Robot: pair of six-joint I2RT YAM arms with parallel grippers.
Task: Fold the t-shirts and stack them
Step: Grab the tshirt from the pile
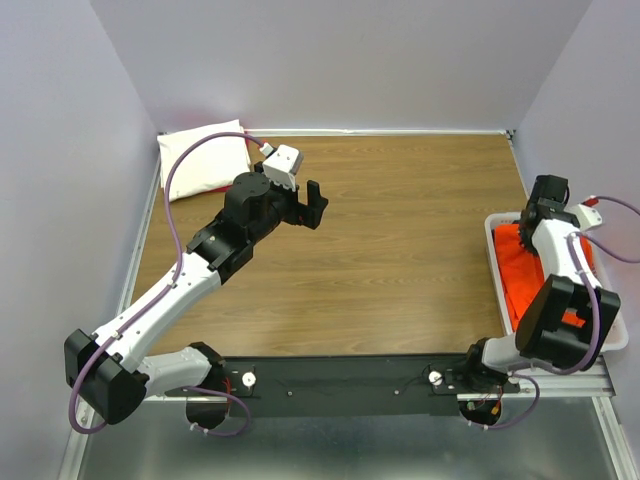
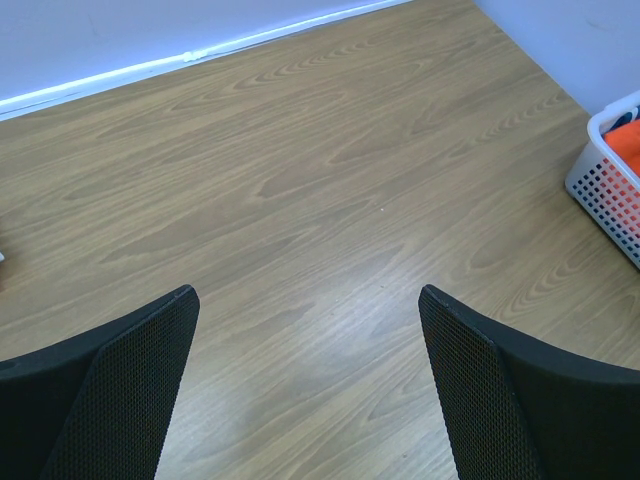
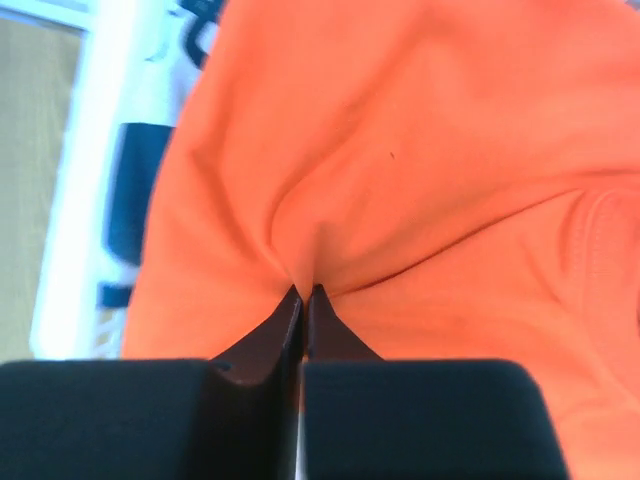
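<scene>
Here, right hand clenched on orange t-shirt in basket, left hand released over table.

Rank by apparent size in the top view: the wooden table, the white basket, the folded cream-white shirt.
1. wooden table, clearly largest
2. white basket, partly covered
3. cream-white shirt, smallest

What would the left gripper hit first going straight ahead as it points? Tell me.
The left gripper, open, would probably meet the back wall first; nothing lies between. The white basket sits right of that line. Depth is uncertain.
</scene>
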